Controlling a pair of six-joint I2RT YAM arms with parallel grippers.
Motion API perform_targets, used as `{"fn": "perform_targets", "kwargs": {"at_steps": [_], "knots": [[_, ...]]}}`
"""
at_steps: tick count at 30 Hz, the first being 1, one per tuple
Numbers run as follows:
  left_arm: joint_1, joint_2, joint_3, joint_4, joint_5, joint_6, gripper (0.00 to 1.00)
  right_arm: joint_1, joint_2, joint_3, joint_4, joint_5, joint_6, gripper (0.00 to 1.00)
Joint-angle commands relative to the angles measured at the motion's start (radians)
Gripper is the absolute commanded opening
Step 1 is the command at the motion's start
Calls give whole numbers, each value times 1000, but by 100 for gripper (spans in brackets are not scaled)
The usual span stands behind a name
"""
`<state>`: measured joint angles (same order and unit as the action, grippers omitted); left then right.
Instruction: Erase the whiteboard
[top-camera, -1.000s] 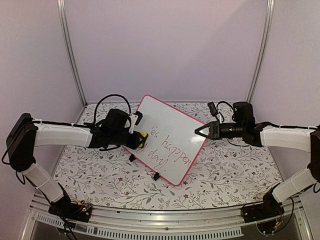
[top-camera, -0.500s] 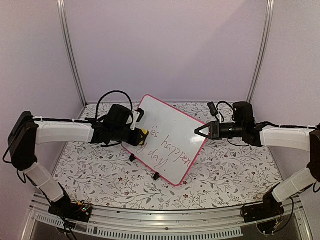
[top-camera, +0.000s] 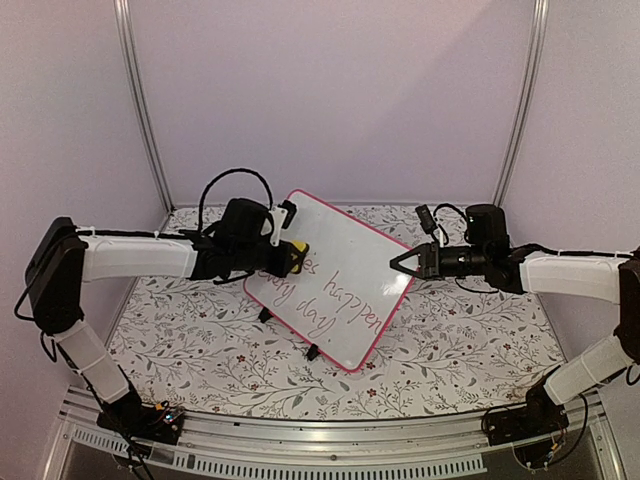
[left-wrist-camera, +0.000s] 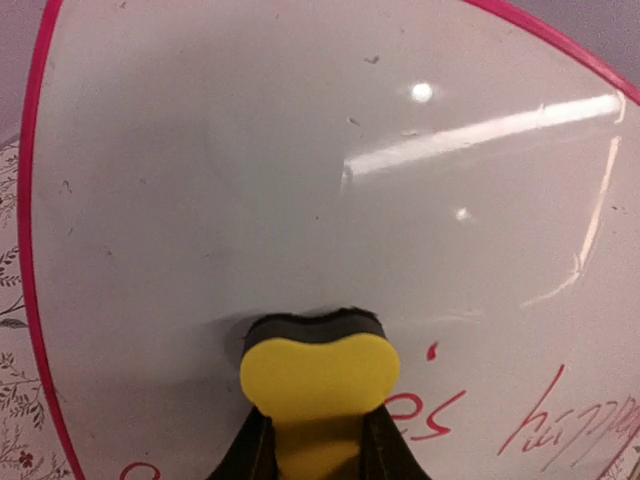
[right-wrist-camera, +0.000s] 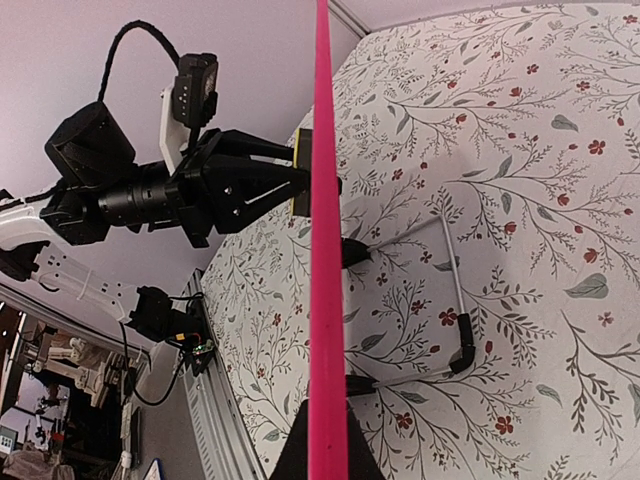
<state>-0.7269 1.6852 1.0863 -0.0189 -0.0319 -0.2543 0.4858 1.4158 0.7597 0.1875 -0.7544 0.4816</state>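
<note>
The whiteboard (top-camera: 340, 285), white with a thin pink-red frame, stands tilted on two black clip feet on the floral table. Red handwriting covers its lower half; the upper part is wiped. My left gripper (top-camera: 285, 257) is shut on a yellow eraser (top-camera: 293, 256) with a black felt pad, pressed against the board's upper left. In the left wrist view the eraser (left-wrist-camera: 318, 375) sits just above the red writing (left-wrist-camera: 430, 412) on the board (left-wrist-camera: 300, 170). My right gripper (top-camera: 402, 263) is shut on the board's right edge, seen edge-on as a pink strip (right-wrist-camera: 325, 250).
A wire stand (right-wrist-camera: 455, 290) with black tips props the board from behind. The floral tablecloth (top-camera: 450, 345) covers the table. Lilac walls and two metal posts (top-camera: 140, 100) enclose the back. A metal rail (top-camera: 300, 455) runs along the near edge.
My left gripper has moved the eraser up and right across the board's upper left, from near the left edge. The right arm and the board have stayed still.
</note>
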Motion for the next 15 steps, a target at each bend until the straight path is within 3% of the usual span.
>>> {"fn": "perform_targets", "kwargs": {"at_steps": [1, 8, 15], "knots": [[-8, -36, -155, -8, 13, -59, 0, 43, 62, -63, -164, -69, -132, 0], [-13, -127, -315, 44, 3, -120, 0, 43, 81, -60, -151, -78, -128, 0], [-12, -70, -204, 23, -3, -76, 0, 43, 87, -59, -151, -79, -123, 0]]}}
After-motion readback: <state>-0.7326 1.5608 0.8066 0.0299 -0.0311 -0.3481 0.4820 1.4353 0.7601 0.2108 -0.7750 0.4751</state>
